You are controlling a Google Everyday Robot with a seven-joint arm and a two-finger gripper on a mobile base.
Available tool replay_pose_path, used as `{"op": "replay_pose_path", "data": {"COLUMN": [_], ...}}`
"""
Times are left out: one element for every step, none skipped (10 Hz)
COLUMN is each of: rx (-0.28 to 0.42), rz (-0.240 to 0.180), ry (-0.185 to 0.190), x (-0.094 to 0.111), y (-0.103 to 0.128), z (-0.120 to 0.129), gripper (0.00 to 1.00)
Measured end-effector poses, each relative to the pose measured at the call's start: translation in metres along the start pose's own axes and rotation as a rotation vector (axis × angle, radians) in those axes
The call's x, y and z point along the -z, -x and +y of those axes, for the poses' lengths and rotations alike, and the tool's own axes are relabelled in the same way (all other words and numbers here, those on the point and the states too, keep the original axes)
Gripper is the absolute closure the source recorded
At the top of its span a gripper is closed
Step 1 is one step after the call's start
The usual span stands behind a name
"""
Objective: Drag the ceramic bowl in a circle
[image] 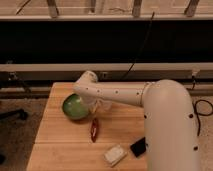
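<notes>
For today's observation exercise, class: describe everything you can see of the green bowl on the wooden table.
The ceramic bowl is round, shallow, green and glossy, lighter inside. It sits upright on the wooden table, in its left rear part as seen. The gripper is at its right rim.

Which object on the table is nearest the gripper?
The round green ceramic bowl, beside the gripper; the small dark red object, white block and black item lie farther off.

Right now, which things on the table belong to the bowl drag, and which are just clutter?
Job: ceramic bowl; gripper, at the bowl's rim on the side toward the arm.
Lying about: dark red object; white block; black object.
</notes>
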Motion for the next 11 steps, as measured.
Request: {"op": "replay_pose_path", "data": {"rx": [0.007, 0.021, 0.036, 0.044, 0.057, 0.077, 0.104, 0.128, 0.177, 0.207, 0.246], "rz": [0.004, 0.011, 0.015, 0.015, 0.015, 0.014, 0.008, 0.002, -0.012, -0.021, -0.035], "ry": [-0.007, -0.022, -0.030, -0.039, -0.054, -0.071, -0.083, -0.094, -0.111, -0.121, -0.132], "x": [0.000, 0.001, 0.002, 0.004, 0.005, 0.007, 0.007, 0.008, 0.008, 0.009, 0.010], "y": [-0.006, -0.015, -0.018, -0.018, -0.017, -0.014, -0.007, 0.001, 0.019, 0.030, 0.046], "z": [-0.009, -0.025, -0.034, -0.041, -0.050, -0.062, -0.073, -0.082, -0.099, -0.107, -0.114], "gripper": [1.00, 1.00, 1.00, 1.00, 1.00, 1.00, 1.00, 1.00, 1.00, 1.00, 1.00]}}
